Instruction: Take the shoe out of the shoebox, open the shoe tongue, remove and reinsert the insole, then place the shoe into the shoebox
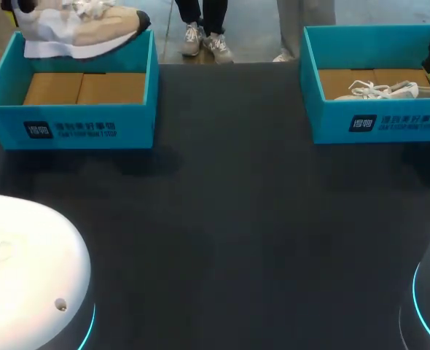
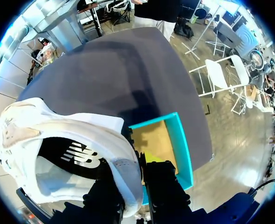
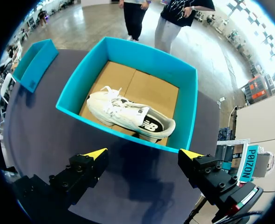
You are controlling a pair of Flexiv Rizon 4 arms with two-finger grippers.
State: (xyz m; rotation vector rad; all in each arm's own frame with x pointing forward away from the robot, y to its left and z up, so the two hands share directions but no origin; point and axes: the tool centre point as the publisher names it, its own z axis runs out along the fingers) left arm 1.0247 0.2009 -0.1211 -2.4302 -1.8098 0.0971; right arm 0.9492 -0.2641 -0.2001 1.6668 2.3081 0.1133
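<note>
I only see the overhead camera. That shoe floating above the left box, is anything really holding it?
Observer: Yes. The left wrist view shows the left jaws clamping the heel rim of the lifted shoe from both sides.
Visitor: Is the other shoe grabbed too?
Observer: No. In the right wrist view the right jaws stand wide open over the table, short of the right box where the boxed shoe lies.

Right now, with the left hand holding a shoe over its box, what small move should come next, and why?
Probably lower the shoe into its box. The left hand grips its heel collar, and it hangs above the shoebox, so it likely only needs to go straight down.
</note>
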